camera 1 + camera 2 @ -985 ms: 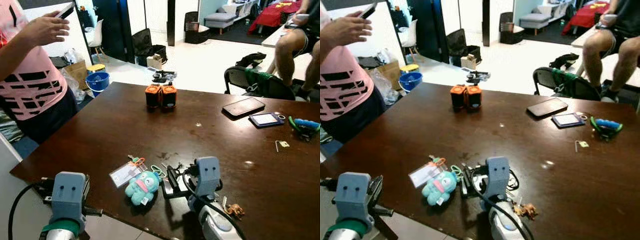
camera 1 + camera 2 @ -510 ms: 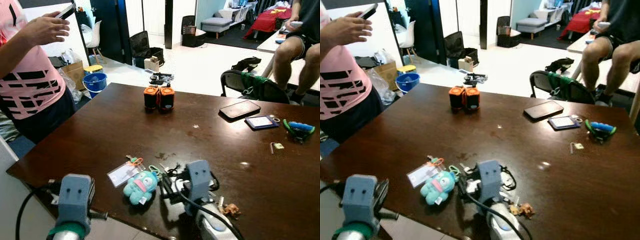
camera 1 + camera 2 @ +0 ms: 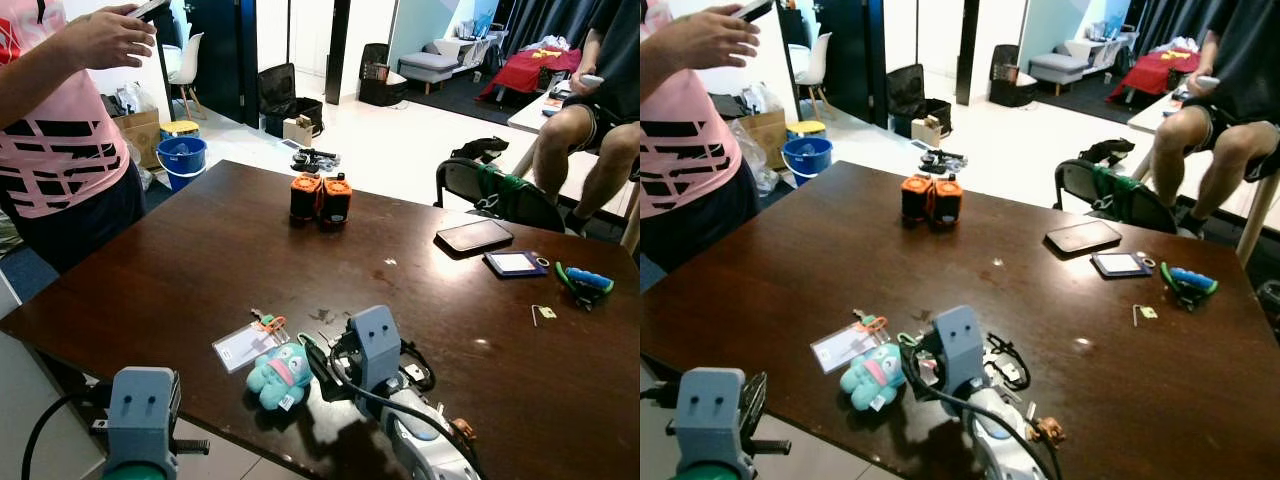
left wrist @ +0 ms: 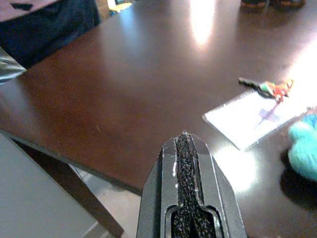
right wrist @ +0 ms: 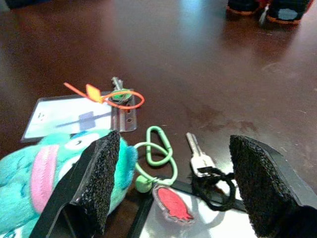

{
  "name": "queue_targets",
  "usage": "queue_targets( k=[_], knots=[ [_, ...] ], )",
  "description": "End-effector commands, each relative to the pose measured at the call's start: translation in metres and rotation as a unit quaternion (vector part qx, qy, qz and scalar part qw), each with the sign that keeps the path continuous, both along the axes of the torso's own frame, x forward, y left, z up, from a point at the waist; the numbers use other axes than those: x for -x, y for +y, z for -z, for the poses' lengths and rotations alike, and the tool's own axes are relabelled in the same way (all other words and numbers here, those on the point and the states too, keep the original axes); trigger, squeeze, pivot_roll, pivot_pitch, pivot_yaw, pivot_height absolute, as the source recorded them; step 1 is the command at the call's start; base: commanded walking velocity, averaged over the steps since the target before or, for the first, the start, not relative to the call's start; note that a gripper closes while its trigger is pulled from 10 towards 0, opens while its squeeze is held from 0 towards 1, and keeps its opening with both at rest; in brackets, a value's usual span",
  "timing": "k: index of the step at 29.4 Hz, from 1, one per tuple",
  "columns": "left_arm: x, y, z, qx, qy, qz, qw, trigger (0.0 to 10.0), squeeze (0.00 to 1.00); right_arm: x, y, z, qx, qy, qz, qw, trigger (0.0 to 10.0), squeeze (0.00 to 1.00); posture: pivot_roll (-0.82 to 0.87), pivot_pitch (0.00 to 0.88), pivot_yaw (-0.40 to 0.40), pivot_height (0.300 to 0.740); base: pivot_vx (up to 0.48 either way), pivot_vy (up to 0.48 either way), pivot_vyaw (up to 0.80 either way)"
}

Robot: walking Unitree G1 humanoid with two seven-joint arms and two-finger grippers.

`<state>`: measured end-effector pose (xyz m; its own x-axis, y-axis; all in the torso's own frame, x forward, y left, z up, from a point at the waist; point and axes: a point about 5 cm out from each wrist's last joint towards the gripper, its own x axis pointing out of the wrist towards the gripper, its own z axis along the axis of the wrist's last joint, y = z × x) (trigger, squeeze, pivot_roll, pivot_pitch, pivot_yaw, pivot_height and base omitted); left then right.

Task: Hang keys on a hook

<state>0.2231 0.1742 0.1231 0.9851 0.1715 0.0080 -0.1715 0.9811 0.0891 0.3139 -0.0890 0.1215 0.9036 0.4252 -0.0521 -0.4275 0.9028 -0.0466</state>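
Observation:
A bunch of keys lies near the table's front edge: a silver key [image 5: 198, 154], a green carabiner [image 5: 158, 145], a red tag [image 5: 172, 204] and a black cord. A teal plush toy [image 3: 278, 368] lies beside them. My right gripper [image 5: 174, 140] is open just above the table, its fingers [image 5: 101, 178] standing either side of the carabiner and key, one finger against the plush. In the head views my right gripper [image 3: 328, 362] sits right of the plush. My left gripper [image 4: 184, 141] is shut on nothing, above the front edge left of the keys.
A white ID card [image 3: 243, 347] with an orange tie lies left of the keys. Two orange-and-black objects [image 3: 320, 198] stand mid-table. A phone [image 3: 473, 235], card holder [image 3: 512, 262] and green-blue tool [image 3: 585, 280] lie far right. A person in pink [image 3: 60, 130] stands left; another sits back right.
The camera has shifted. My right gripper has moved left, from beside the keys to over them, next to the plush. The left arm has moved down a little.

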Motion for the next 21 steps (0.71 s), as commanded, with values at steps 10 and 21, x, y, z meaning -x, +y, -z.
queue_targets(
  k=[10, 21],
  knots=[
    [-0.011, 0.028, 0.003, -0.016, 0.032, -0.034, 0.999, 10.0, 0.00, 0.009, 0.005, -0.003, -0.042, 0.005, -0.042, 0.998, 10.0, 0.00, -0.07, 0.046, 0.116, 0.740, 0.000, 0.000, 0.00],
    [-0.017, 0.030, -0.003, -0.027, 0.022, -0.023, 0.999, 10.0, 0.00, 0.009, 0.047, -0.001, 0.005, 0.069, -0.182, 0.981, 10.0, 0.00, -0.06, 0.045, 0.128, 0.740, 0.000, 0.000, 0.00]
  ],
)
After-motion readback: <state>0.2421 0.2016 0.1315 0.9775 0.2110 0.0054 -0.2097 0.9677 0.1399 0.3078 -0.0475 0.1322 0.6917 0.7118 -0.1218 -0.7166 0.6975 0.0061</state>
